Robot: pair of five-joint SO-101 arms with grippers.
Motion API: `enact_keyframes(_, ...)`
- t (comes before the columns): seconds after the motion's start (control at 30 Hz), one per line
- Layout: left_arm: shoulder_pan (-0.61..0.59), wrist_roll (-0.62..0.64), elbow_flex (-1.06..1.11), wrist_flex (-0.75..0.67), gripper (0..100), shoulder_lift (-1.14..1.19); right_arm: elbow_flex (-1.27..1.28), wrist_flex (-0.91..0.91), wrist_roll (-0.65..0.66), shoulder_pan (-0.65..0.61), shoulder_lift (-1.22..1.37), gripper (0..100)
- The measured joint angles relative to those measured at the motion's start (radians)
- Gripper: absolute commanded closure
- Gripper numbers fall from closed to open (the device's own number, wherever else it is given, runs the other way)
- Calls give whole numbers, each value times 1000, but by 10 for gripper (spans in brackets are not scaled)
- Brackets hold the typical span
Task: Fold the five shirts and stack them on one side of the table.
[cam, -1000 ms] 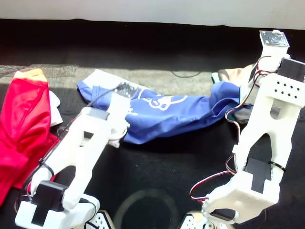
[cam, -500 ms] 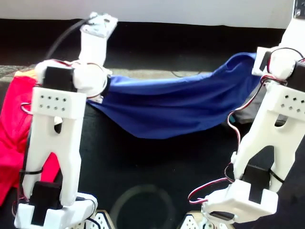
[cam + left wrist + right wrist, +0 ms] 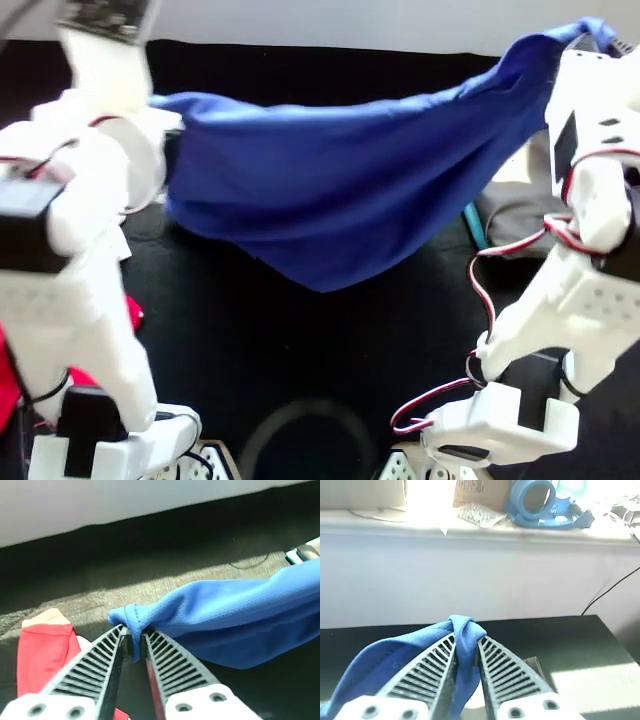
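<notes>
Between the two arms, high over the black worktop (image 3: 340, 380) — the blue shirt (image 3: 340, 200) hangs stretched like a hammock, its long axis running straight from the left fingers (image 3: 172, 662) to the right fingers (image 3: 507, 675). Each pair is closed tight on a bunched corner of the cloth. In the left wrist view a small knot of blue hem pokes out past the tips, and in the right wrist view a similar twist of fabric is pinched between the ribbed faces. From both grips the shirt falls inward and downward. Its belly sags lowest somewhat nearer the left fingers than the right, and no part is seen touching the worktop. The right fingers sit a little higher, so the top edge slopes. Neither arm is the nearer one — each holds an end. The likely next move, laying the shirt flat for folding, would turn on keeping that end-to-end line taut as the belly comes down. Below the left fingers lies a red shirt (image 3: 42, 655); below the right fingers, a grey garment (image 3: 510, 212).
</notes>
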Motion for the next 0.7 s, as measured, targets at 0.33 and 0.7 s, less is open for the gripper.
enact_keyframes(0.33,-75,0,-114,11,991,-31,-258,0,0,17,-17,993)
enact_keyframes(0.7,-74,0,-110,11,991,-226,-379,28,0,21,-133,993)
